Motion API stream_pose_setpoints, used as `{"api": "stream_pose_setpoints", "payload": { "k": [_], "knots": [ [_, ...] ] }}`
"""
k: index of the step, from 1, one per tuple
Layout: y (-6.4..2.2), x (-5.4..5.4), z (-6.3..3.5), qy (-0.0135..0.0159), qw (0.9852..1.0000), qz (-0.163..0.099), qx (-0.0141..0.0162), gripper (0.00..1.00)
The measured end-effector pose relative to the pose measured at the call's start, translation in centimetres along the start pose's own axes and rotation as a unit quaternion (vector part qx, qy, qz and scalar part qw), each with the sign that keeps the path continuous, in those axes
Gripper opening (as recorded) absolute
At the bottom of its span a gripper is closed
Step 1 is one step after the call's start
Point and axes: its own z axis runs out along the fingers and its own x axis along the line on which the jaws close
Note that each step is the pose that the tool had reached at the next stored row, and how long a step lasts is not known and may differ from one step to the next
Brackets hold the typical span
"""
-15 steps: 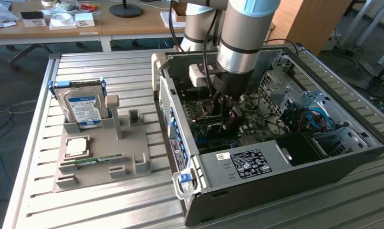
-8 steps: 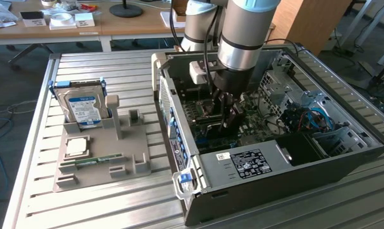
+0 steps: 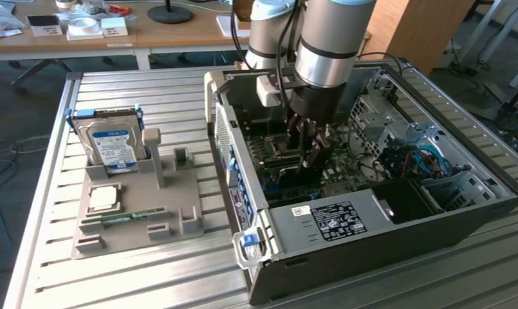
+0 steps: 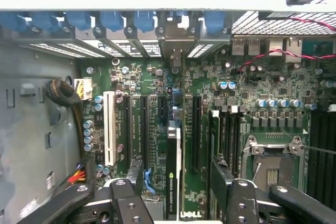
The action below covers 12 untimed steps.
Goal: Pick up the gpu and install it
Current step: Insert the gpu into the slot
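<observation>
Wrist view, my gripper (image 4: 178,195) fingers apart, straddling gpu (image 4: 173,171) seated upright on mobo (image 4: 210,103), inside pc case (image 3: 241,148).

We see the green motherboard (image 4: 157,93) under blue case clips (image 4: 113,20); beside its white slot (image 4: 109,128) stands the black-edged gpu (image 4: 172,171). On the grey tray (image 3: 121,241) sits a blue-and-white-labelled silver hard drive (image 3: 112,147).
</observation>
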Motion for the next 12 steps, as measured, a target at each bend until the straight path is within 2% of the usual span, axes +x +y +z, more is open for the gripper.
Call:
{"api": "stream_pose_setpoints", "payload": {
  "k": [12],
  "knots": [
    [-0.02,0.0,-1.67,0.0,1.0,0.0,0.0,0.64]
  ]
}}
